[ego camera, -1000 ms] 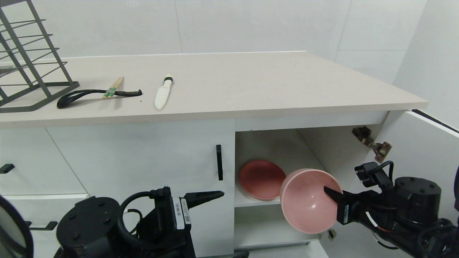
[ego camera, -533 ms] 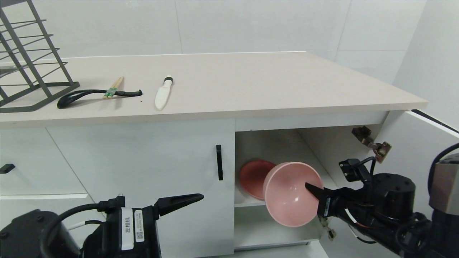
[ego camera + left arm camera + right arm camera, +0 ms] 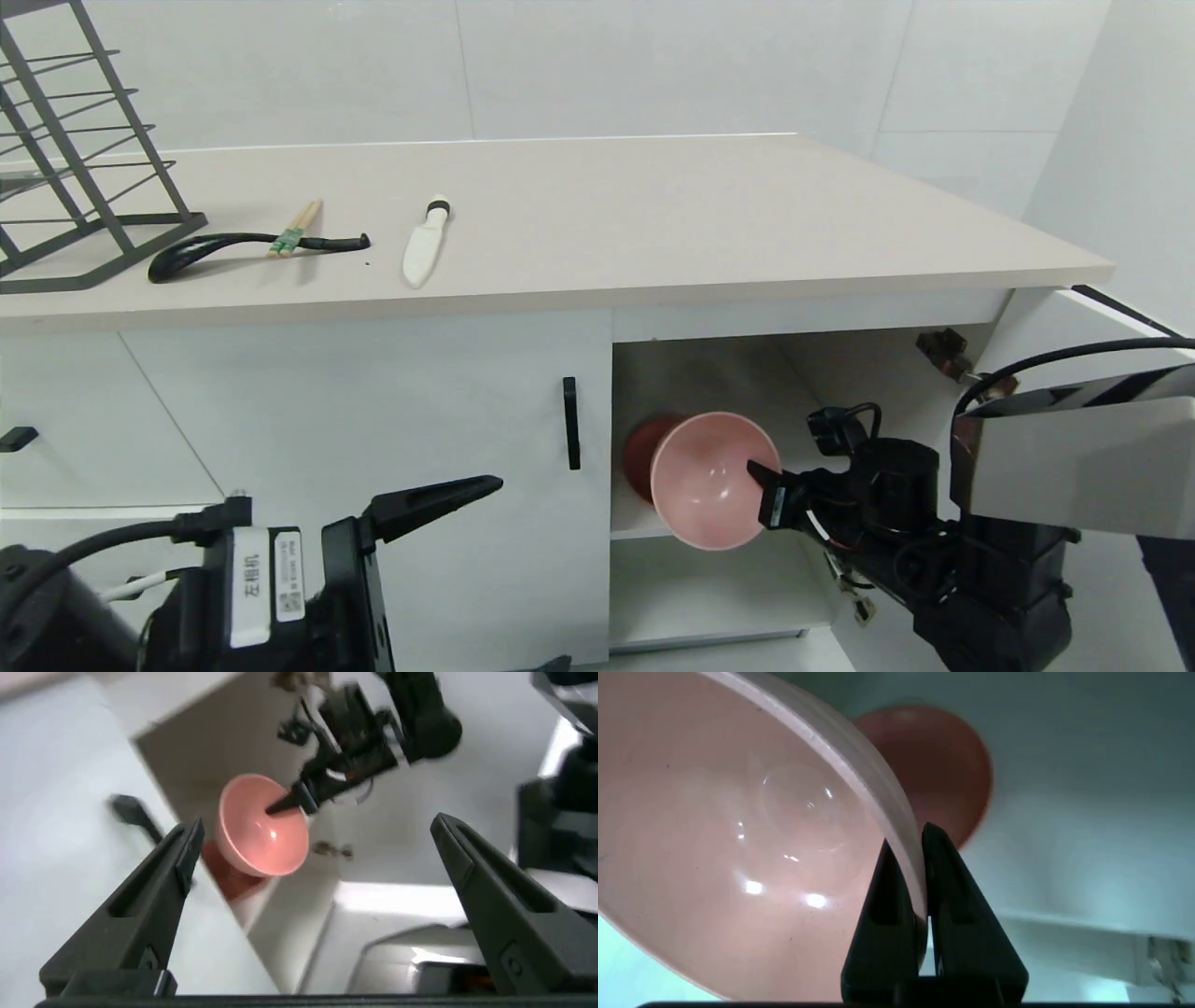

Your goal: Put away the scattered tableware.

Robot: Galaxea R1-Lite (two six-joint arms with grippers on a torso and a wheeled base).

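Clamping the pink bowl [image 3: 705,481] by its rim, the right gripper [image 3: 761,481] holds it tilted inside the open cupboard [image 3: 709,383], before the red plate [image 3: 639,457] — left gripper [image 3: 318,831] low, jaws wide apart.

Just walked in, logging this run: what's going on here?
The right claw grips a pink bowl by its rim, tilted, at the open cabinet's shelf, in front of a red plate. The left claw hangs open and empty before the closed door. A black ladle, chopsticks and a white knife lie on the counter.
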